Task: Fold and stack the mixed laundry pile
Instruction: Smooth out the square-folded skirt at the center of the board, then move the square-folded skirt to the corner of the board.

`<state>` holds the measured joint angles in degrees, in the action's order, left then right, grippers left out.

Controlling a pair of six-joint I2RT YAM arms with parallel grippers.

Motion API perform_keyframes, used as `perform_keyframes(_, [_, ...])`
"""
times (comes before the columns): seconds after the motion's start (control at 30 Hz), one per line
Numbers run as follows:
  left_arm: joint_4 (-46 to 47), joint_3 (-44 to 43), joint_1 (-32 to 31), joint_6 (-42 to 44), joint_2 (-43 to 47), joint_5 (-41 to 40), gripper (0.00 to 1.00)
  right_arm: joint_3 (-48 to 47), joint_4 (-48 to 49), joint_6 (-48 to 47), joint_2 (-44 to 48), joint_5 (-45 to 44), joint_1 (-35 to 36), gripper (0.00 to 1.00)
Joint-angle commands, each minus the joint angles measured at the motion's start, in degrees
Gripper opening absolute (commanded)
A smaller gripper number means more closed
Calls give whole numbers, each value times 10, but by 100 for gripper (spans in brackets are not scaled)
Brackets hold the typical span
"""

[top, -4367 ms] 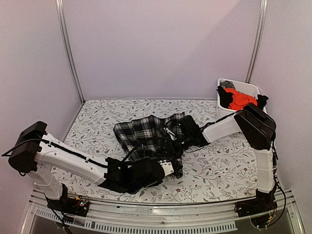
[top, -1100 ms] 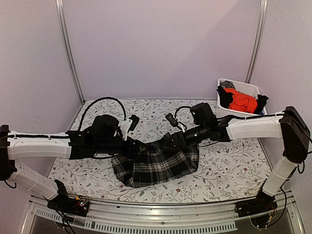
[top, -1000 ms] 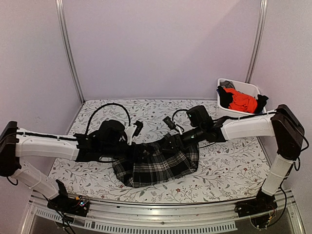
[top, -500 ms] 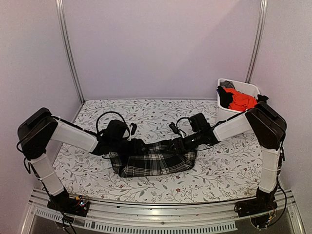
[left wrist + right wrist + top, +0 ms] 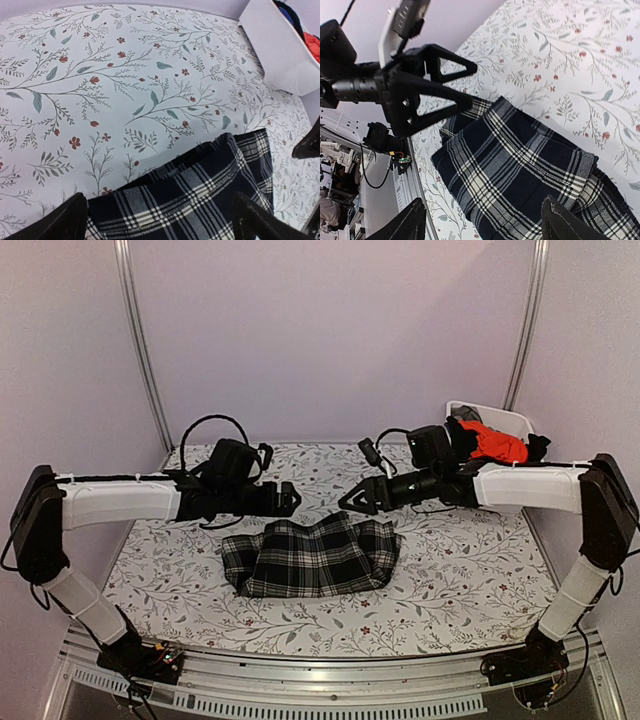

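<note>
Left tool [image 5: 292,498] and right tool [image 5: 346,503] rose, spread wide, clear above plaid garment [image 5: 312,558].

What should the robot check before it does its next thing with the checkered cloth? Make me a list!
1. Left jaws empty: ok. They are spread wide with nothing between them.
2. Right jaws empty: ok. They are spread wide too, with nothing held.
3. Plaid garment free of both arms: ok. It lies on the tablecloth, below and between the two arms.
4. Plaid garment folded tidily: not ok. Its top edge is wavy and the layers do not line up.
5. Rest of the pile done: not ok. The orange-red garment and dark garments sit bunched in the white bin.
</note>
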<state>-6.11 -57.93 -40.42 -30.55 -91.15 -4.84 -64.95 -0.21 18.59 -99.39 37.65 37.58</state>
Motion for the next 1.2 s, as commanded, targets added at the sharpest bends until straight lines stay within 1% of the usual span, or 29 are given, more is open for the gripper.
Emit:
perform_keyframes(0.0, [-68,45,-22,-24,50,-10,100,9,-61,-16,71,-24,-3,78])
perform_keyframes(0.07, [-69,73,-36,-36,77,-9,100,23,-65,-14,87,-21,-2,78])
perform_keyframes(0.13, [-87,92,-48,-42,84,-8,100,43,-63,-9,108,-19,-1,79])
perform_keyframes(0.27, [-101,119,-70,-28,51,3,100,82,-64,-1,148,-24,-1,81])
perform_keyframes(0.37, [-98,110,-88,-9,-14,-12,100,101,-78,-4,170,-43,-1,81])
perform_keyframes(0.43, [-81,90,-96,9,-77,-1,99,107,-93,-7,180,-59,-2,81])
perform_keyframes(0.57, [-70,-2,-134,36,-203,7,95,120,-106,-11,206,-73,-7,82])
perform_keyframes(0.63, [-66,-30,-140,39,-240,15,93,124,-114,-15,211,-77,-11,82])
perform_keyframes(0.7, [-67,-41,-137,39,-255,6,93,130,-118,-18,213,-78,-13,82])
perform_keyframes(0.77, [-75,-40,-115,29,-249,-9,92,135,-118,-20,213,-81,-15,83])
perform_keyframes(0.83, [-74,-27,-74,24,-236,-5,91,135,-117,-21,208,-79,-18,83])
perform_keyframes(0.93, [-85,-13,-4,33,-218,-30,91,130,-116,-24,203,-76,-22,83])
perform_keyframes(1.03, [-107,-15,67,58,-211,-40,91,127,-116,-27,202,-73,-29,83])
perform_keyframes(1.17, [-142,-34,140,94,-215,-81,92,127,-116,-33,200,-65,-38,83])
